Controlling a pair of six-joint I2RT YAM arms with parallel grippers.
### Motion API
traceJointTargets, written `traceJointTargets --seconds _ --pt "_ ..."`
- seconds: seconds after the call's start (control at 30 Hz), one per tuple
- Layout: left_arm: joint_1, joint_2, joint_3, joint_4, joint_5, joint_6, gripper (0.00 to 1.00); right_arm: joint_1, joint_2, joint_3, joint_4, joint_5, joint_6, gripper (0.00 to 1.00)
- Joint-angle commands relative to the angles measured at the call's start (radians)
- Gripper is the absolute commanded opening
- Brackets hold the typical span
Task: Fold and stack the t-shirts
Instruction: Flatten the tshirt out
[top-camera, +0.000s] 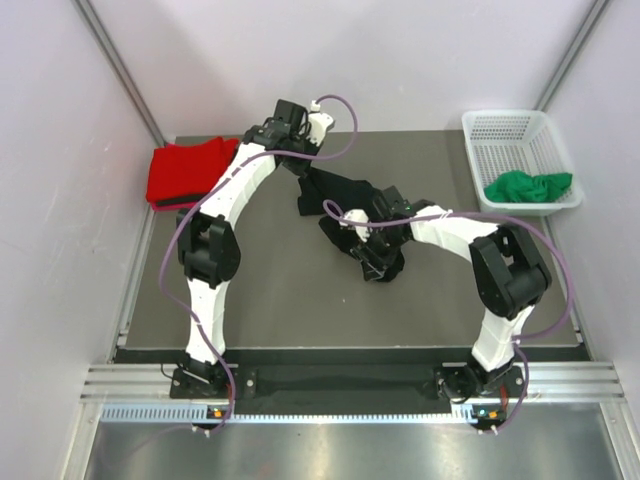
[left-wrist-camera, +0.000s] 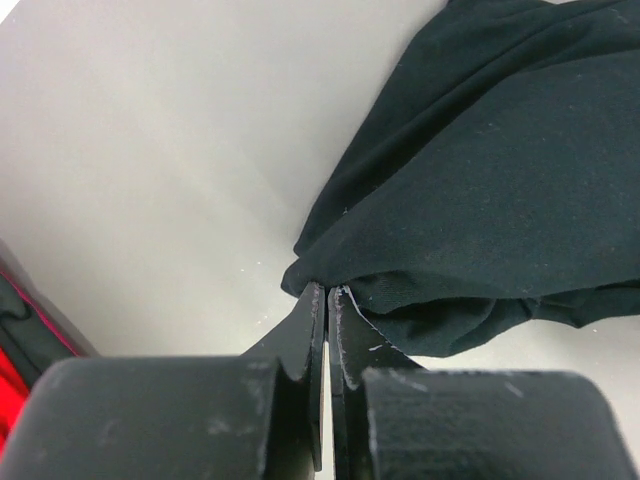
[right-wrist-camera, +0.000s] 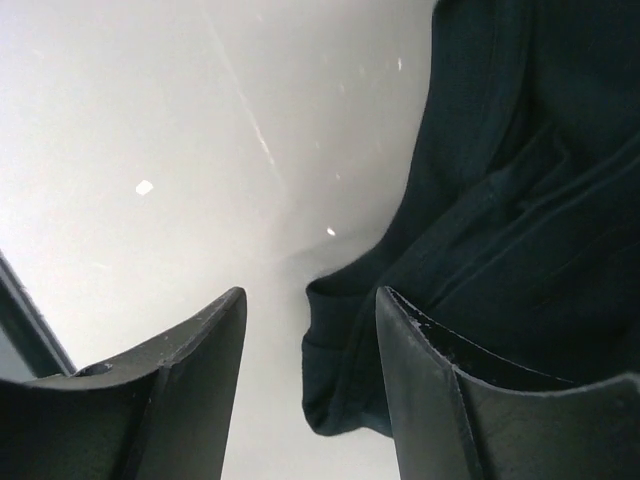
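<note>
Cloth of the black t-shirt (top-camera: 345, 192) is lying mid-table, stretching from eleven o'clock to five o'clock. At the far end the left gripper (left-wrist-camera: 327, 292) is pinching its corner tight. Nearer, the right gripper (right-wrist-camera: 310, 297) is standing spread, with the hem poking in from its three o'clock side.

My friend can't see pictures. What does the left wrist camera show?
The left gripper is shut, pinching a corner of the black t-shirt over the grey table. A bit of the red t-shirt peeks in at the lower left.
</note>
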Motion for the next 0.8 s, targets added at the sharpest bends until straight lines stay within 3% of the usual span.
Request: traceJointTargets --seconds 0.0,0.2,0.4,0.5,0.53,0.63,0.77 --pt "0.014 0.005 0.049 0.033 -0.02 0.012 0.0 0.011 -0.026 -0.044 0.006 0.058 0.0 0.55" --pt "0.021 0.011 0.057 0.035 -0.02 0.012 0.0 0.002 -0.094 -0.073 0.043 0.141 0.007 0.54" --pt "0.021 0.016 0.054 0.033 -0.027 0.012 0.0 -0.008 -0.077 -0.093 0.09 0.218 0.026 0.44" --pt "0.021 0.011 0.048 0.033 -0.041 0.015 0.0 -0.009 -0.062 -0.087 0.102 0.242 0.026 0.33" --pt "0.021 0.013 0.048 0.035 -0.049 0.016 0.0 -0.008 -0.063 -0.085 0.102 0.247 0.023 0.19" --pt "0.026 -0.001 0.049 0.035 -0.063 0.032 0.0 -0.014 -0.104 -0.056 0.092 0.293 0.007 0.0" --pt "0.058 -0.064 0.069 0.012 -0.04 0.05 0.0 -0.081 -0.239 0.065 0.063 0.357 -0.048 0.0"
